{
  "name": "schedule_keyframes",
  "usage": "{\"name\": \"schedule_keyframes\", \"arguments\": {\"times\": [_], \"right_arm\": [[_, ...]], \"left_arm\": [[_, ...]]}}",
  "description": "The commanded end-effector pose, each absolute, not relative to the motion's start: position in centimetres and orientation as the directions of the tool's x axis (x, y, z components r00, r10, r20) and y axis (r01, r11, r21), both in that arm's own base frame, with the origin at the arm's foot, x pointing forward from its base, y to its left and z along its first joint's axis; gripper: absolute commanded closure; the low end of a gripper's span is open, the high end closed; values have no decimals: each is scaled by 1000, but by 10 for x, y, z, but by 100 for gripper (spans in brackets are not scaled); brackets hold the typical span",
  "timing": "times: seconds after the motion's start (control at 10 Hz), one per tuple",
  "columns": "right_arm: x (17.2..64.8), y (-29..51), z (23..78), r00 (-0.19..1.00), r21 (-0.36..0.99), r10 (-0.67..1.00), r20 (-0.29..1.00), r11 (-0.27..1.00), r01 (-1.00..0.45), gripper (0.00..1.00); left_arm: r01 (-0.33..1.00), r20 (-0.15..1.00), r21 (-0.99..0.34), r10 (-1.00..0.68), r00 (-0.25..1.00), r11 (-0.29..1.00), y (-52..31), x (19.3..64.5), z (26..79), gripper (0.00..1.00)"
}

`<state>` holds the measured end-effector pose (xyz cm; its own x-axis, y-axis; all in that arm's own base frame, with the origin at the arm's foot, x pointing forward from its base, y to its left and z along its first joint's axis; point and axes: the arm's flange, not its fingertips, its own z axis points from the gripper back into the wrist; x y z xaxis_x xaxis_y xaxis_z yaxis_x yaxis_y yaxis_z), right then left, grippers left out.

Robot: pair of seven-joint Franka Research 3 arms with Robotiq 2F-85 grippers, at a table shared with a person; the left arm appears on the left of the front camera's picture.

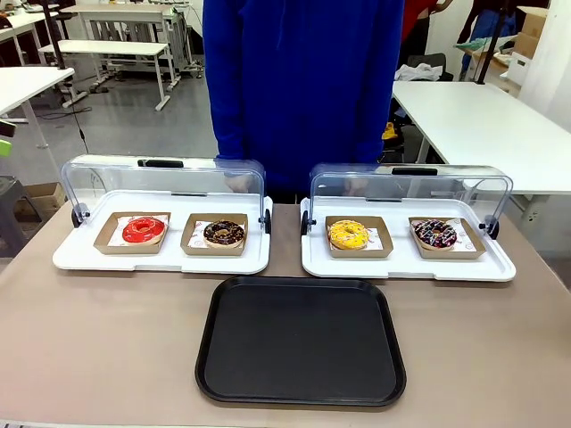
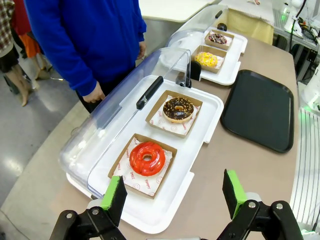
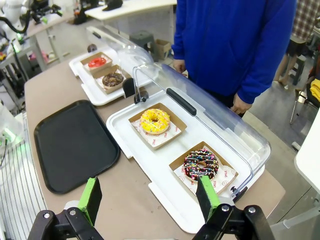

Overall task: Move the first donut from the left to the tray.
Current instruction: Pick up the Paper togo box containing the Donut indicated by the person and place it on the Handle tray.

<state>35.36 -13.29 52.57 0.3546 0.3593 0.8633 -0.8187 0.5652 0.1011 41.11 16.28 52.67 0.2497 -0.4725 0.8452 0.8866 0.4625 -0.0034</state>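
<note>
Four donuts sit in two white lidded trays along the far edge of the table, both clear lids raised. First from the left is the red donut (image 1: pixel 144 230), in a brown cardboard holder (image 1: pixel 107 236) at the left end of the left white tray (image 1: pixel 161 263), near the table's far-left corner. Next to it lies a chocolate donut (image 1: pixel 224 234). The black tray (image 1: pixel 302 341) lies empty at the middle of the table's near edge, well apart from the red donut.

In the left wrist view, the left gripper (image 2: pixel 175 200) hangs above the near rim of that white tray, its jaws spread wide and holding nothing. The red donut lies just ahead of the jaws, slightly toward the left pad. As a ring it has no long axis, but its holder sits skewed to the line between the pads.

The right gripper (image 3: pixel 150 200), also spread and empty, hovers by the other white tray, so the left arm is clearly the nearer one.
</note>
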Motion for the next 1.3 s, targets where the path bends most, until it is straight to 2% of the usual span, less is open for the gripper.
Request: {"name": "schedule_keyframes", "arguments": {"times": [0.0,1.2], "right_arm": [[358,-133,526,320,81,350,880,555,-828,0],[358,-133,526,320,81,350,880,555,-828,0]], "left_arm": [[890,854,-4,-461,240,456,163,412,527,0],[890,854,-4,-461,240,456,163,412,527,0]]}}
